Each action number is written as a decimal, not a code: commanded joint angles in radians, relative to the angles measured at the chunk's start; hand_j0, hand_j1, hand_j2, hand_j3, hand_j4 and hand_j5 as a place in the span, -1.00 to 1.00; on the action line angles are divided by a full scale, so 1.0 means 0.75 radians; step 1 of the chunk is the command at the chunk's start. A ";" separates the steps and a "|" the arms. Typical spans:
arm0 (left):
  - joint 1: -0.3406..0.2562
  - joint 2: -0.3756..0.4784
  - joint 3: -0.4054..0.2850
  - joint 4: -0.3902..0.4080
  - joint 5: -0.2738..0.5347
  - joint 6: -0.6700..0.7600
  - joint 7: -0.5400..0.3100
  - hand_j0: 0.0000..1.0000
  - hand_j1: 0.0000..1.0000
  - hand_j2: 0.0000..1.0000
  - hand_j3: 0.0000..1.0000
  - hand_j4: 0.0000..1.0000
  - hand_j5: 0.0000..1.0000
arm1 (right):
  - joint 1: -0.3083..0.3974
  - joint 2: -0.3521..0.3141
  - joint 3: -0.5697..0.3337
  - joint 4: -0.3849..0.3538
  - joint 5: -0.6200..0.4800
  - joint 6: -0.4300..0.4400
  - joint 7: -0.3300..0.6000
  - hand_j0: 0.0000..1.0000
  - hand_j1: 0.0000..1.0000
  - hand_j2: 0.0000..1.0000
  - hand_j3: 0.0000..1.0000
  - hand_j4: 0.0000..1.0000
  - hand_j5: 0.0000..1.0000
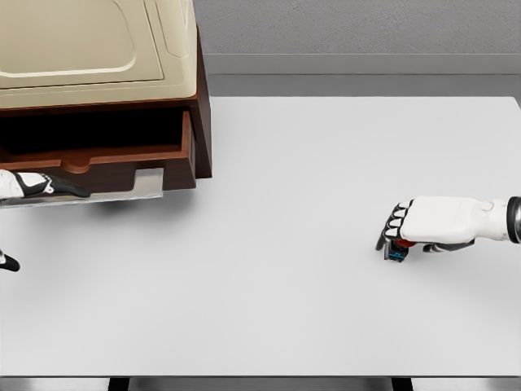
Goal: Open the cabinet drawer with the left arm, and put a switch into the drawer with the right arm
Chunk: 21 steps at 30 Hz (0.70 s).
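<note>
While the drawer (98, 155) of the cabinet (106, 90) stands open at ten o'clock, the left hand (37, 186) lies below its front, fingers stretched. At four o'clock on the white counter (285, 244), the right hand (407, 228) is over the switch (397, 251).

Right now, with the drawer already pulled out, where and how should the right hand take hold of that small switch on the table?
Grip the switch across its short sides, from above. It lies low on the bare white table, with nothing beside it to block the fingers. The right hand already sits over it, fingers curled down around it, hiding most of its shape.
</note>
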 commanded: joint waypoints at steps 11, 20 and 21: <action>-0.010 -0.074 0.002 0.000 -0.045 0.003 0.000 1.00 1.00 1.00 1.00 1.00 1.00 | 0.000 -0.001 -0.001 0.004 -0.006 0.003 0.000 0.07 0.07 0.07 0.07 0.07 0.07; -0.018 -0.074 0.004 0.000 -0.147 0.003 0.000 1.00 1.00 1.00 1.00 1.00 1.00 | -0.002 0.003 -0.005 0.020 -0.010 0.003 0.000 -0.16 -0.16 -0.16 -0.16 -0.16 -0.16; -0.039 -0.078 0.004 0.000 -0.147 0.003 0.000 1.00 1.00 1.00 1.00 1.00 1.00 | -0.002 0.003 -0.005 0.023 -0.012 0.003 0.000 -0.15 -0.15 -0.15 -0.15 -0.15 -0.15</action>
